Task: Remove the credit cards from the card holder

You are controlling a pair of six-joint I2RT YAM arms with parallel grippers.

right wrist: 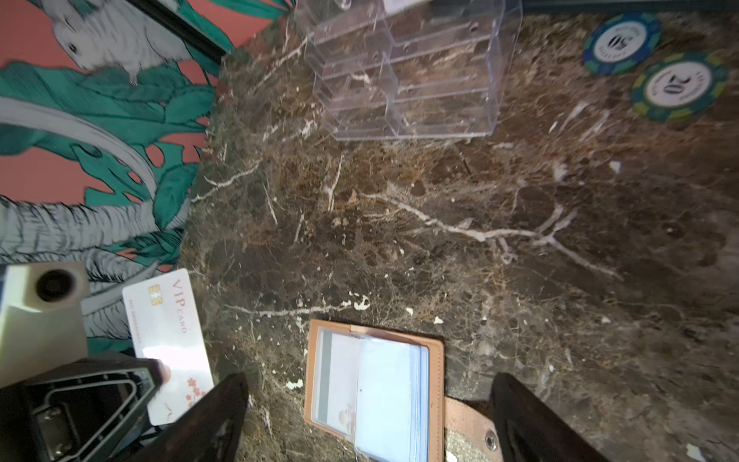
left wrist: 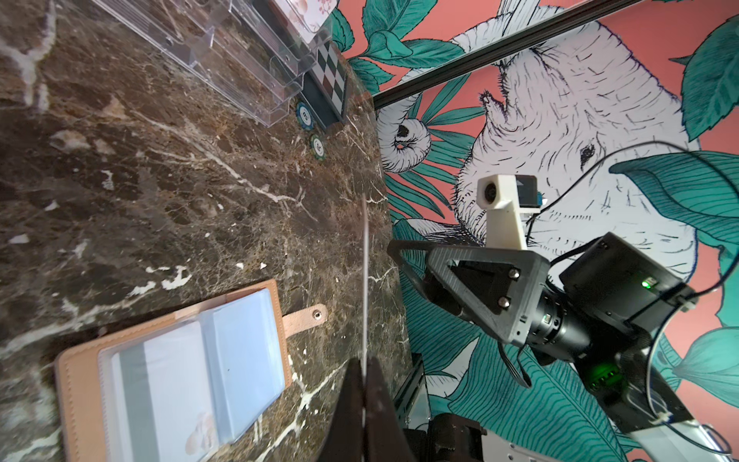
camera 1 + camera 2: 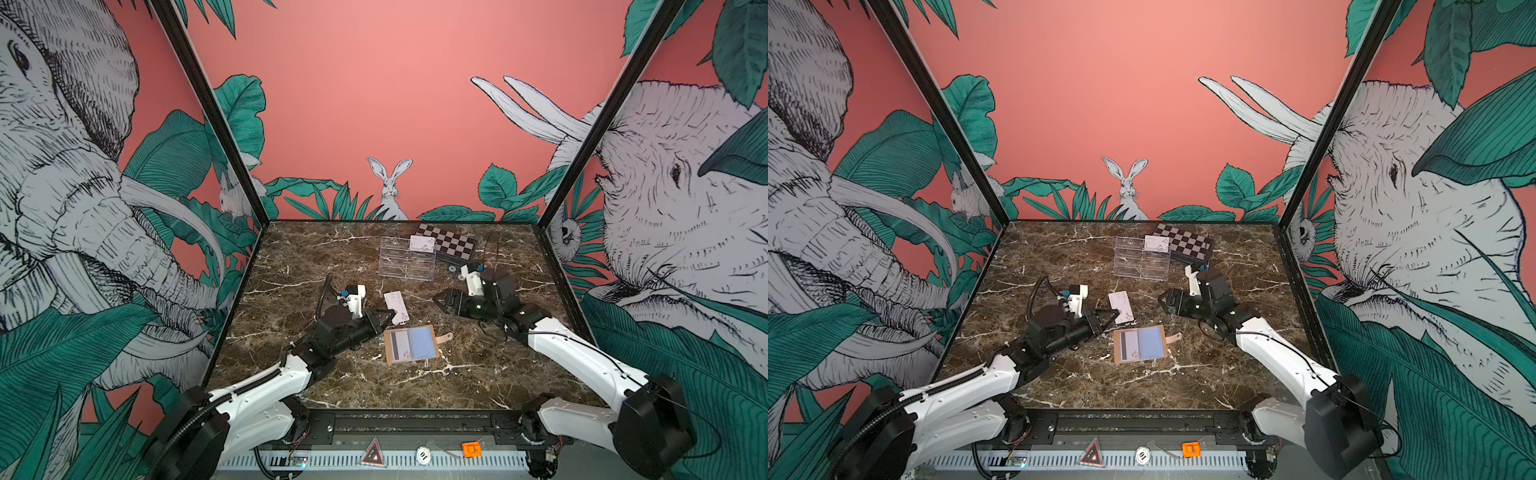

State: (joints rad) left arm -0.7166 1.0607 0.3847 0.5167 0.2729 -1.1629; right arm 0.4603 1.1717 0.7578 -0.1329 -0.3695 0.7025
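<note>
The card holder lies open and flat on the brown veined marble table, near the middle, between the two arms. It is a tan, leather-like rectangle with a stitched edge and pale bluish plastic sleeves inside. Its small strap tab carries a metal snap. Through one sleeve a striped card is visible, inside the holder.

The left gripper has its dark pointed jaws pressed together on the edge of one credit card, just beyond the far edge of the holder. This card is thin, white and glossy, with rounded corners, a gold chip, pink "VIP card" letters and small pink blossoms.

The right gripper is to the right of that card and apart from it. Its jaws stand wide and nothing is between them.

Farther back stands a clear acrylic tray with stepped compartments, and another white card is at its far right corner. Behind it is a checkered box, and beside that lie a round blue chip and a green-edged chip.
</note>
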